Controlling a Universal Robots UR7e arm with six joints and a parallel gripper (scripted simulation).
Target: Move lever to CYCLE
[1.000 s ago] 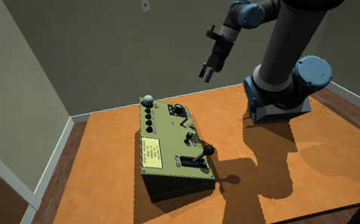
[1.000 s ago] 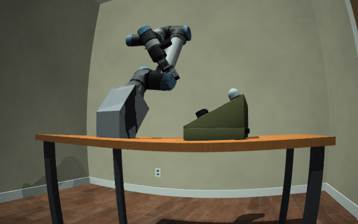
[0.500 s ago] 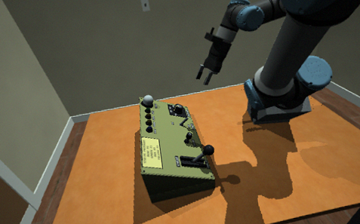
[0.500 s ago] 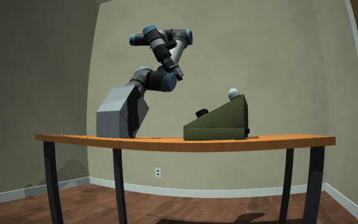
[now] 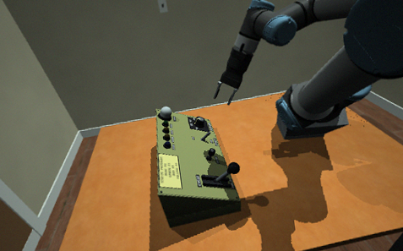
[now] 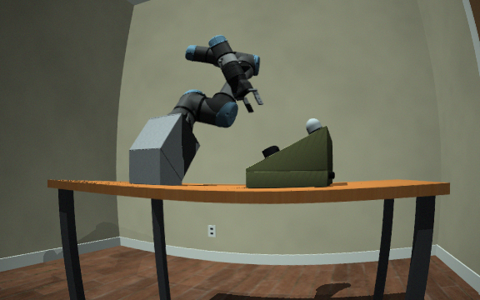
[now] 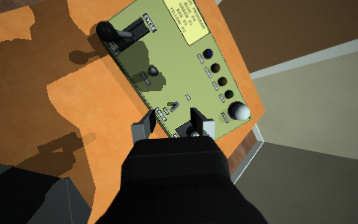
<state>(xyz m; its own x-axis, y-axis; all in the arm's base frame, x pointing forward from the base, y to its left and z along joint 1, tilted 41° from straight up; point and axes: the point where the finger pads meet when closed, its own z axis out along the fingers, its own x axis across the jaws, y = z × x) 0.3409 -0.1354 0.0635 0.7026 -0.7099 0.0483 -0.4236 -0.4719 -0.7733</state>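
Note:
The olive green console [image 5: 191, 161] sits on the orange table, its sloped face up. The lever [image 5: 227, 173], a black stick with a ball knob, stands in a black slot at the near right corner of the face and leans right. It also shows in the wrist view [image 7: 117, 36], next to a small label I cannot read clearly. My gripper [image 5: 225, 93] is open and empty. It hangs in the air above the far right end of the console, well apart from the lever. It shows in the exterior view [image 6: 253, 102] and in the wrist view [image 7: 173, 126].
On the face are a rotary knob [image 5: 199, 122], a small toggle [image 5: 211, 152], a row of dark buttons [image 5: 166, 135], a white ball knob [image 5: 166, 112] and a yellow label plate [image 5: 169, 171]. The arm's base [image 5: 311, 120] stands to the right.

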